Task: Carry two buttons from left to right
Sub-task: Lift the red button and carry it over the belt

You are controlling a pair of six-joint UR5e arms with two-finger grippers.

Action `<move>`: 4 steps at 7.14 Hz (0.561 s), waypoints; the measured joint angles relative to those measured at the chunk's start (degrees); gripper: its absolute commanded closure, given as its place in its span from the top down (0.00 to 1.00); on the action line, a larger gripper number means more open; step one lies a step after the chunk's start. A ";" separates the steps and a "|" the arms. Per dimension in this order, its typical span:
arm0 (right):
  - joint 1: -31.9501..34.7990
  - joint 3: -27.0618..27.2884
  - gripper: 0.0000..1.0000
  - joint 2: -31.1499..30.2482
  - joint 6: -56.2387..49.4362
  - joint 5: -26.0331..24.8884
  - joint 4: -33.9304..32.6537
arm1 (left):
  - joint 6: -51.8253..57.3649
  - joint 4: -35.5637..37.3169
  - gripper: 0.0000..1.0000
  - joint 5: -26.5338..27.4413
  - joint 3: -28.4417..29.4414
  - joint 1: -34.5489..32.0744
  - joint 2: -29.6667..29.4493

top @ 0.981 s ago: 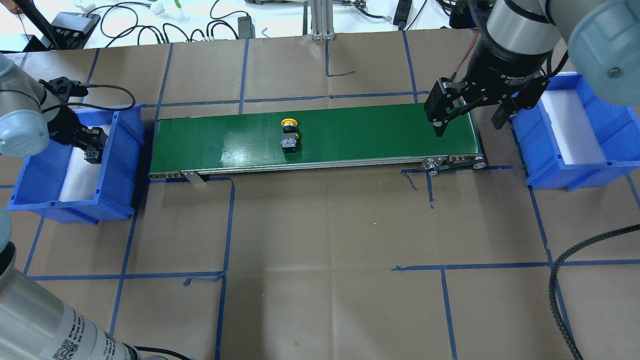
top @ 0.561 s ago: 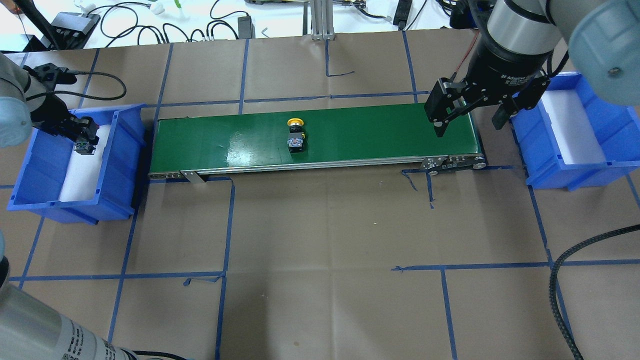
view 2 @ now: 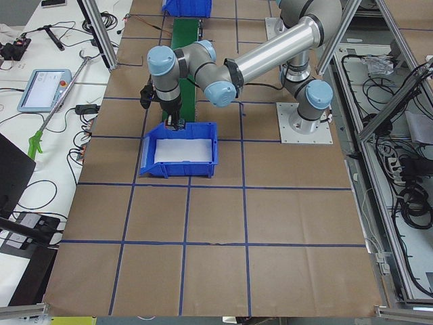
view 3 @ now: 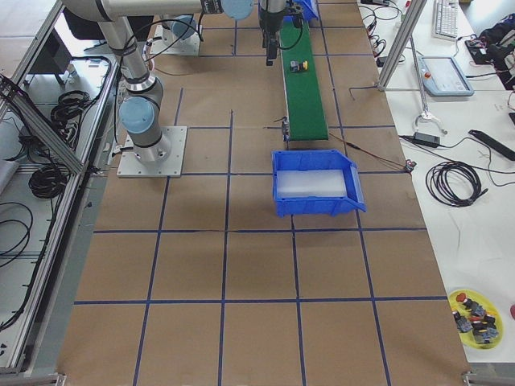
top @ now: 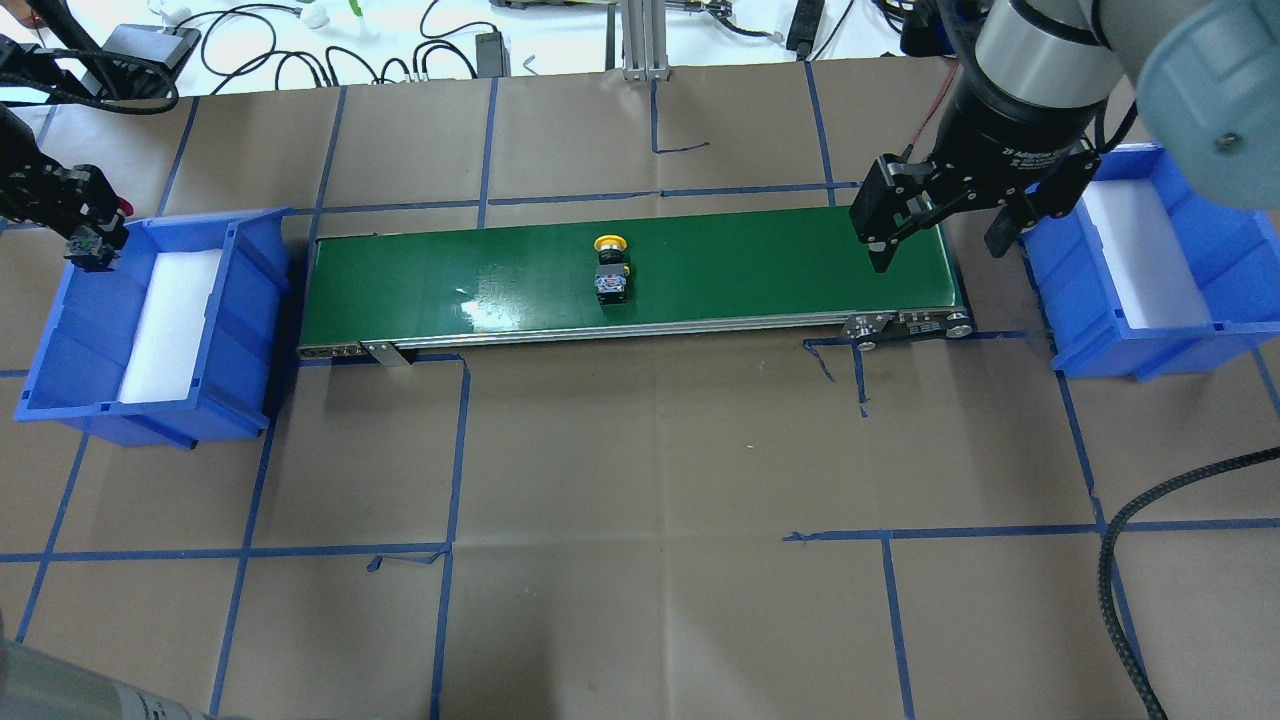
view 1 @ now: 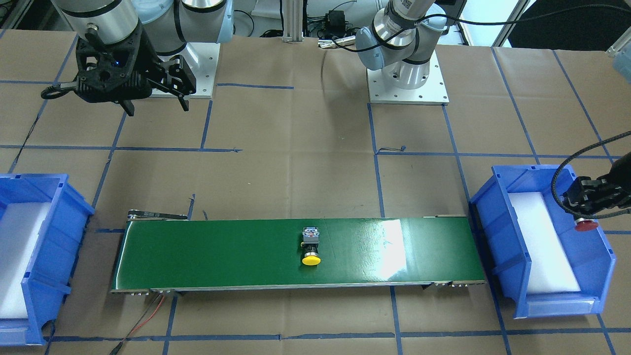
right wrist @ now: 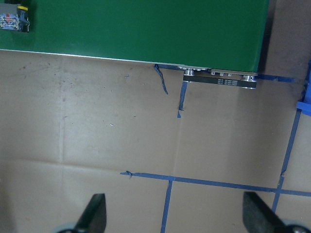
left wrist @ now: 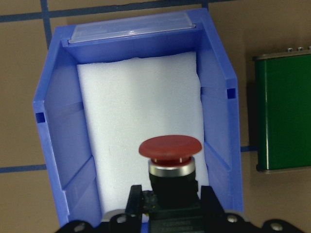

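Left gripper [left wrist: 172, 206] is clamping the red button [left wrist: 170, 147] by its body, cap sticking out past the fingers, hanging above the blue left bin [left wrist: 58, 111]. Off at 3 o'clock, the yellow button [top: 609, 265] is lying mid-belt on the green conveyor [top: 750, 270], cap pointing to 12. Farther along, the right gripper [top: 938, 255] is hovering spread wide over the brown paper beside the belt's 3 o'clock end.

A green conveyor [top: 750, 270] lies between two foam-lined blue bins [top: 250, 320] on brown paper.
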 measured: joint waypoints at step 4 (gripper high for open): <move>-0.15 -0.14 1.00 -0.05 0.05 0.02 -0.32 | -15.44 -0.15 0.08 1.00 1.01 -12.13 -0.80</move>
